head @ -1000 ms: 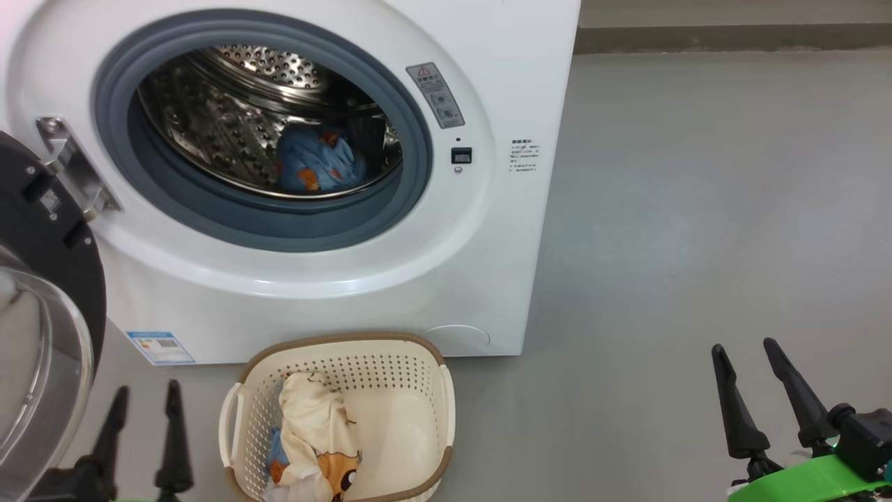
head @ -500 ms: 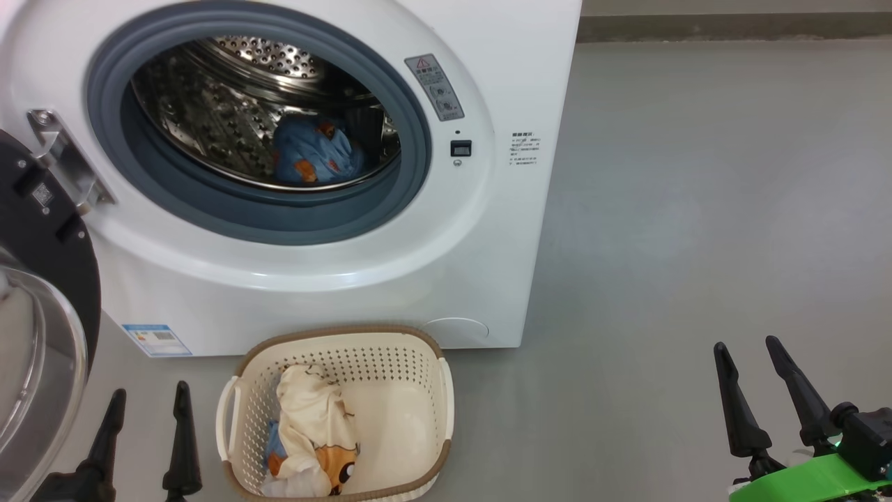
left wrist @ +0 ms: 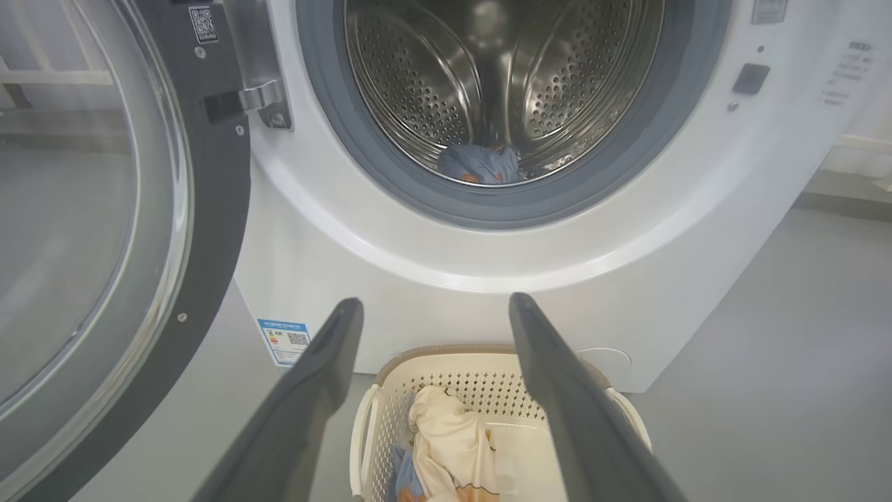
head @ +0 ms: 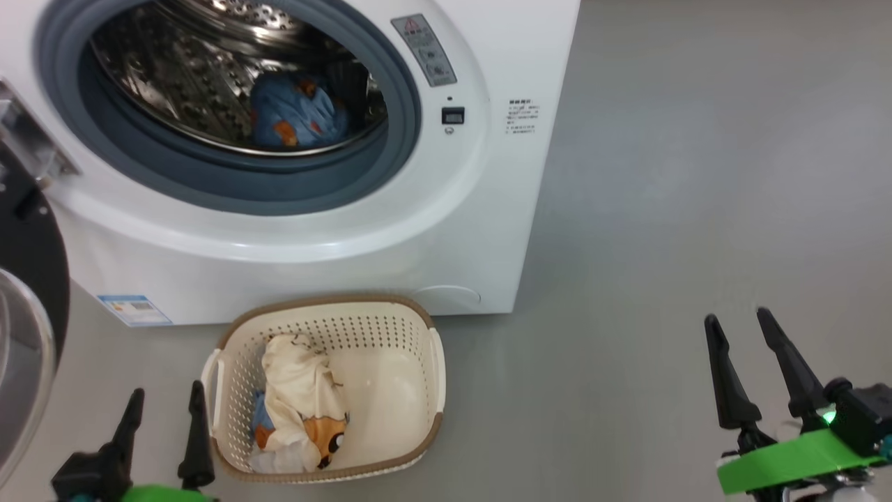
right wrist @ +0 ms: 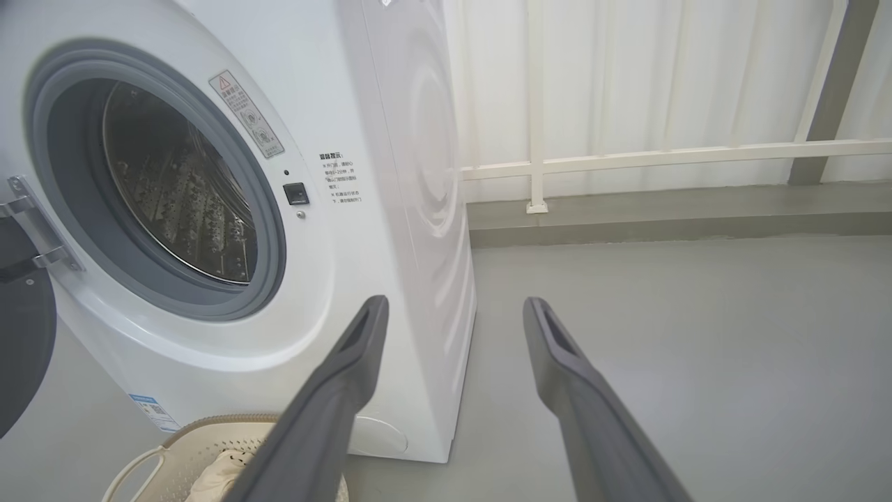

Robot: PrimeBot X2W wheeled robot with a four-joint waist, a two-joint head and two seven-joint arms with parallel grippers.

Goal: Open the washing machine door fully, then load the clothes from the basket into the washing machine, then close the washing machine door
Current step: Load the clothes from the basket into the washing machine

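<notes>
The left hand (head: 167, 388) hangs low over the floor (head: 662, 209), its two dark fingers spread apart with nothing between them. Just to its right the basket (head: 348, 331) sits on the floor, close against the foot of the washing machine (head: 446, 230). A cream garment (head: 296, 397) with an orange print lies crumpled in the half of the basket nearest that hand, with a bit of blue cloth under it. Ahead of and above this hand the drum (head: 174, 77) is uncovered, and a blue garment (head: 296, 111) lies at its bottom. The door (head: 35, 258) is swung wide out to the hand's left. The right hand (head: 736, 315) is well off to the right of the basket over bare floor, fingers likewise parted and empty; the machine's front corner lies ahead and to its left
</notes>
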